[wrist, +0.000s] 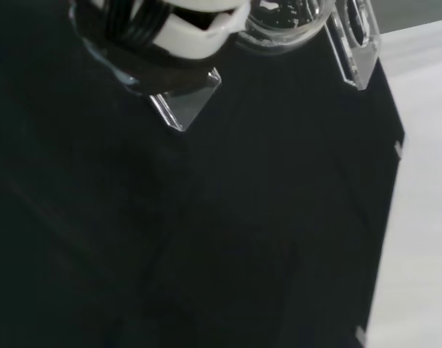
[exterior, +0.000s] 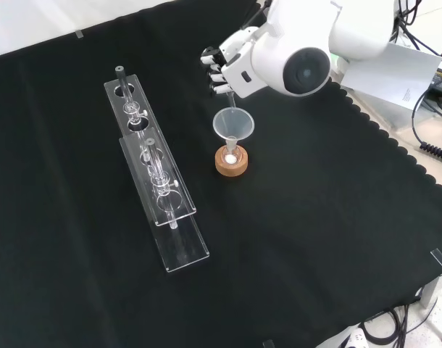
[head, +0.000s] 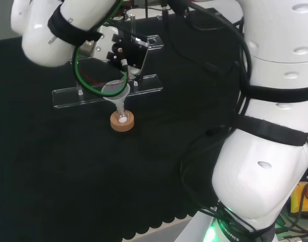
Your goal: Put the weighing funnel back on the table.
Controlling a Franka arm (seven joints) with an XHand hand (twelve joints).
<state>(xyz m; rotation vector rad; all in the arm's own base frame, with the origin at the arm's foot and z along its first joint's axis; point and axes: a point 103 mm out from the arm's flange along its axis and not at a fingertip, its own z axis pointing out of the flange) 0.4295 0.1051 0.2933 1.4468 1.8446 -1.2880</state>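
Clear angular plastic under the fingers [wrist: 199, 32] in the wrist view: you can take this for the end of a rack. The fingers curl over the weighing funnel and pinch it, and it is held up in the air, well off the black cloth surface [exterior: 315, 239]. In the front view the hand [exterior: 224, 67] hangs just above the mouth of the funnel [exterior: 233, 125]; whether anything touches the rim cannot be told. Progress, as a judgement: nothing is set down yet, so the whole put-down is left. You have to carry the piece clear of the funnel, lower it to bare cloth and let go. Count: one weighing funnel, in the hand. One funnel, upright, with its stem in one small flask [exterior: 230, 154]. One cork ring [exterior: 231, 167] under that flask. Two clear racks [exterior: 163, 192] at the front view's left, lying side by side. Thin tubes stand in them, but their number is not plain.
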